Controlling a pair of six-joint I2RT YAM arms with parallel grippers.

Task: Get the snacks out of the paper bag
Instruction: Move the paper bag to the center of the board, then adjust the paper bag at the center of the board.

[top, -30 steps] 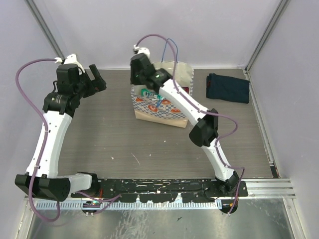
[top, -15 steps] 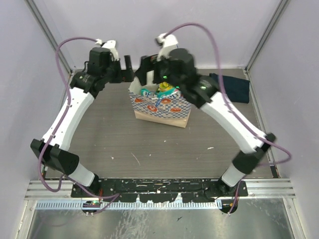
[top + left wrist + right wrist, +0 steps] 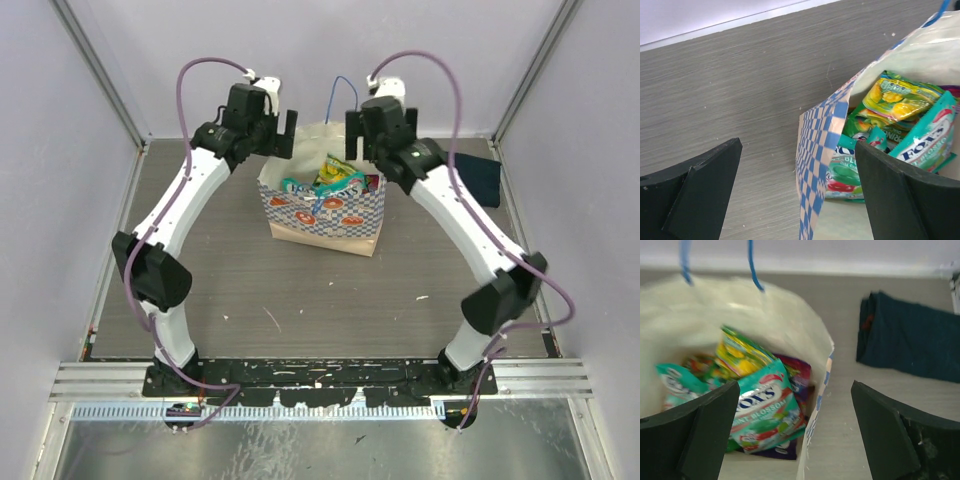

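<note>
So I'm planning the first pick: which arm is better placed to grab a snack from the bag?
Probably right. The right tool, open, hovers over the teal packet inside the paper bag; the left tool, also open, hangs over the checkered wall, snacks off to one side.

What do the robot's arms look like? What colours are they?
The left arm and right arm are white with chunky black joints. A purple cable loops over each. The left gripper and right gripper each have two flat black fingers.
</note>
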